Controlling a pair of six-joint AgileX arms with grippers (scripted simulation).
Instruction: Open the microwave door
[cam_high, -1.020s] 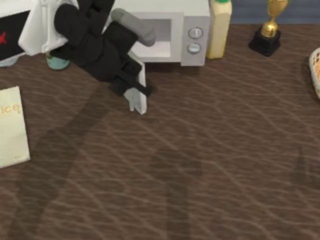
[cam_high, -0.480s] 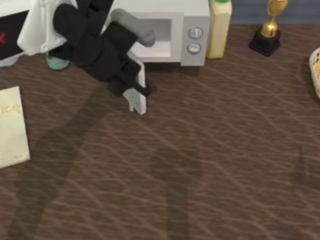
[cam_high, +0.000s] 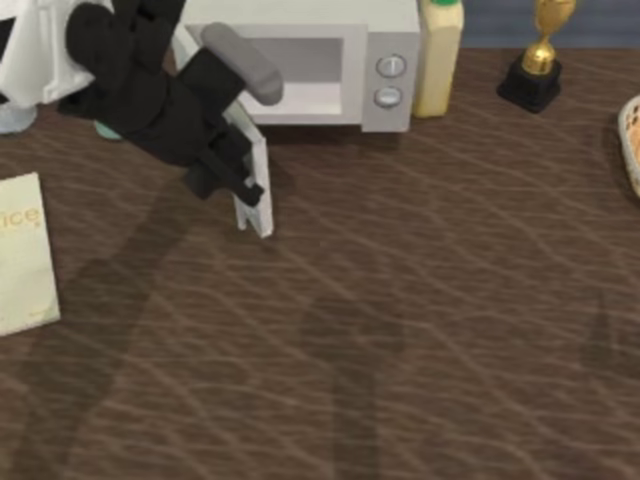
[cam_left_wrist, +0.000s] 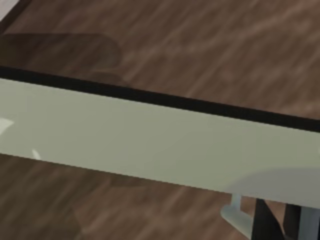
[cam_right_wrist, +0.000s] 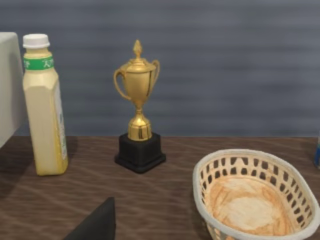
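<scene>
Grey-white microwave (cam_high: 330, 70) at table's (cam_high: 420, 330) far edge, top view; microwave door (cam_high: 256, 185) swung out front-left of it, left gripper (cam_high: 235, 185) clenched on door's free edge. Left wrist: door (cam_left_wrist: 150, 140) edge-on, close. Right wrist: yellow bottle (cam_right_wrist: 44, 107), trophy (cam_right_wrist: 138, 115), basket (cam_right_wrist: 255, 195) beside microwave; right pincer state cannot tell.
</scene>
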